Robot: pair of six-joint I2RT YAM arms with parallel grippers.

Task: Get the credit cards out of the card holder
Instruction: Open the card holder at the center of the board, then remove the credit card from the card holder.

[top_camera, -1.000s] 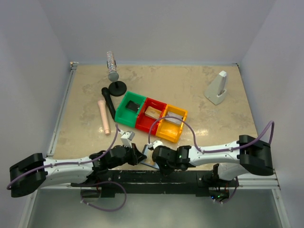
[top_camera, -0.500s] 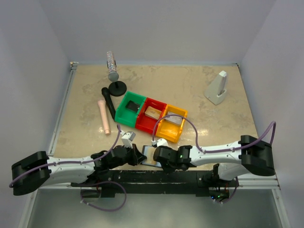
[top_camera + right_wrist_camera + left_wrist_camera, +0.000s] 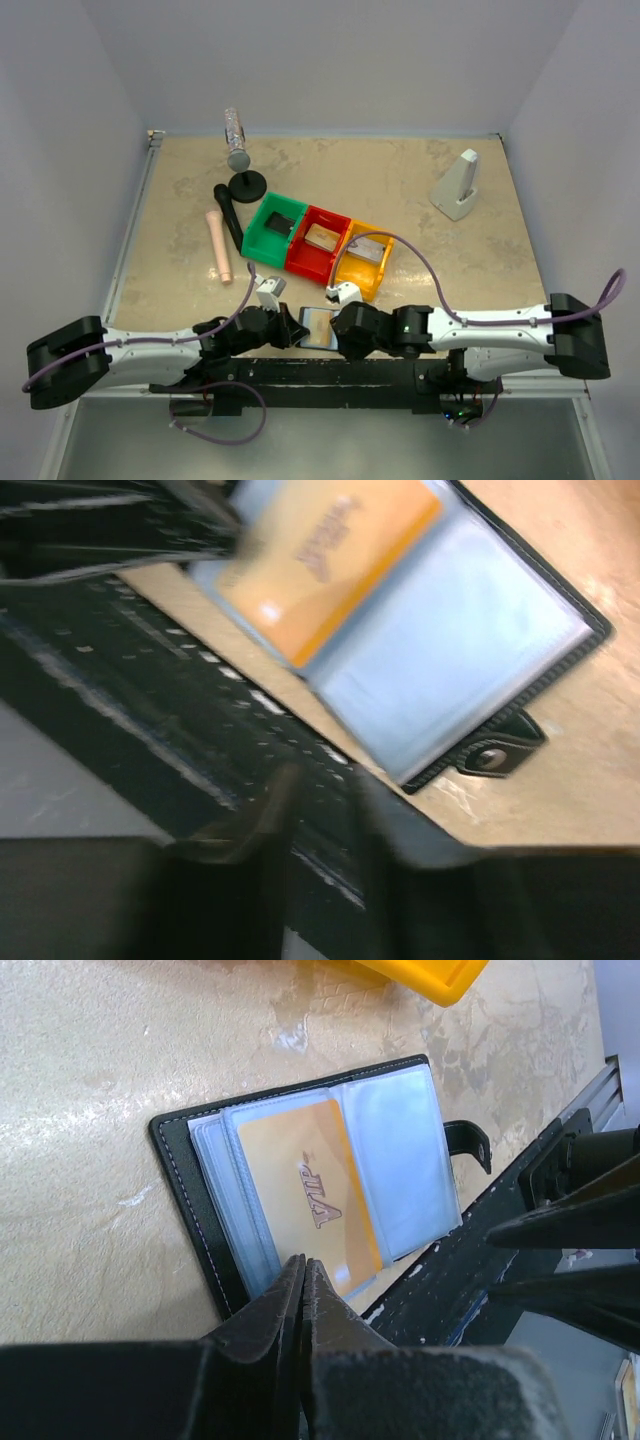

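Card holder (image 3: 400, 1150) is lying open at the near edge of the table (image 3: 450, 270). I'm seeing the left gripper (image 3: 302, 1260) pressing its fingers together on the sleeve edge. The right gripper (image 3: 320, 780) is hovering nearby, slightly spread, empty.

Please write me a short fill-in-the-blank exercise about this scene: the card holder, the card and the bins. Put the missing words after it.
1. The card holder lies ___ on the table.
2. The card in its clear sleeve bears the word ___.
3. Between the green bin and the yellow bin stands the ___ bin.
4. The left gripper, at the holder's edge, is ___.

Missing words: open; VIP; red; shut.
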